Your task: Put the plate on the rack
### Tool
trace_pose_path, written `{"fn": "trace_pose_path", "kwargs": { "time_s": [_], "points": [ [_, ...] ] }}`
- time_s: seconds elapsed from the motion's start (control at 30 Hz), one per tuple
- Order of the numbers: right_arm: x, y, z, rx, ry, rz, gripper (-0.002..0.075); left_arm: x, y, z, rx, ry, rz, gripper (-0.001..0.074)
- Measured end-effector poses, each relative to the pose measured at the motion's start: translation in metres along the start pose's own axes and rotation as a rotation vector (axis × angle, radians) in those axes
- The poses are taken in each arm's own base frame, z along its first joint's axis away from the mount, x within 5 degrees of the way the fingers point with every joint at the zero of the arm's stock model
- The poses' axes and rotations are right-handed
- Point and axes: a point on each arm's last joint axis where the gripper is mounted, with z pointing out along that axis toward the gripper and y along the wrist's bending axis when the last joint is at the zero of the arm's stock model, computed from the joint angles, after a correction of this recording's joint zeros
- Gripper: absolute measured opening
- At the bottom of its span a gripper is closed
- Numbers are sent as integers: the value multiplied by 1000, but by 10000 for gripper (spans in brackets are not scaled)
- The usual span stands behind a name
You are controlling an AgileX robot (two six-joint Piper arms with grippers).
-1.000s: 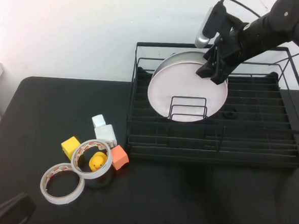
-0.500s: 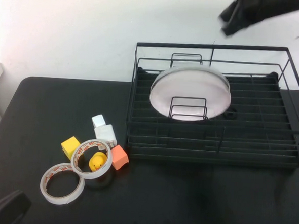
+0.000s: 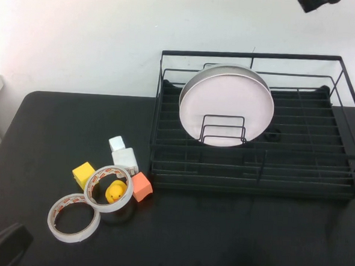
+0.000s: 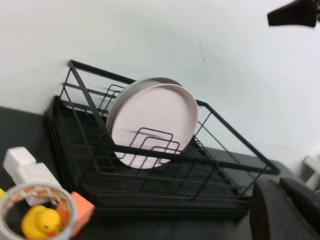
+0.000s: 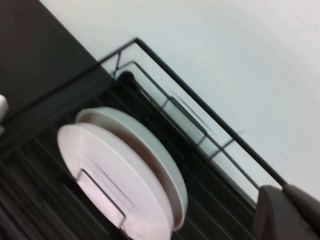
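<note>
- A black wire rack (image 3: 253, 174) sits on a black table (image 3: 219, 238), at about 2 o'clock from the table's centre in the high view.
- A pale pink plate (image 3: 227, 106) stands on edge inside the rack, toward its 10 o'clock corner, tilted back and leaning against a grey-white plate (image 3: 220, 69) just behind it.
- A small upright wire loop (image 3: 223, 128) crosses the front of the pink plate's lower part.
- The right gripper (image 3: 314, 2) is high above the rack at 1 o'clock, well apart from the plate; its fingers are shut, and it holds nothing visible.
- The left gripper (image 3: 1, 249) is held well above the table's 7 o'clock corner; it is shut too.
- At 8 o'clock lie 2 tape rolls (image 3: 74, 217), a yellow duck (image 3: 118, 193) and coloured blocks (image 3: 141, 186).
</note>
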Motion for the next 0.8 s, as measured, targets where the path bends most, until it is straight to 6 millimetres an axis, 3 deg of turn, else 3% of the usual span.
{"fn": "trace_pose_path", "kwargs": {
  "time_s": [0.23, 0.4, 0.6, 0.8],
  "points": [
    [-15, 16, -45, -90, -134, -1, -1, -3, 3, 0, -40, -18, 165, -1],
    [-10, 37, -83, -147, -235, -49, -1, -9, 15, -2, -193, -61, 203, -1],
    [20, 67, -139, -91, -341, -98, -1, -12, 24, -4, -290, -84, 195, -1],
    [72, 102, -170, -55, -368, -103, -1, -12, 24, -4, -295, -85, 198, -1]
  ]
}}
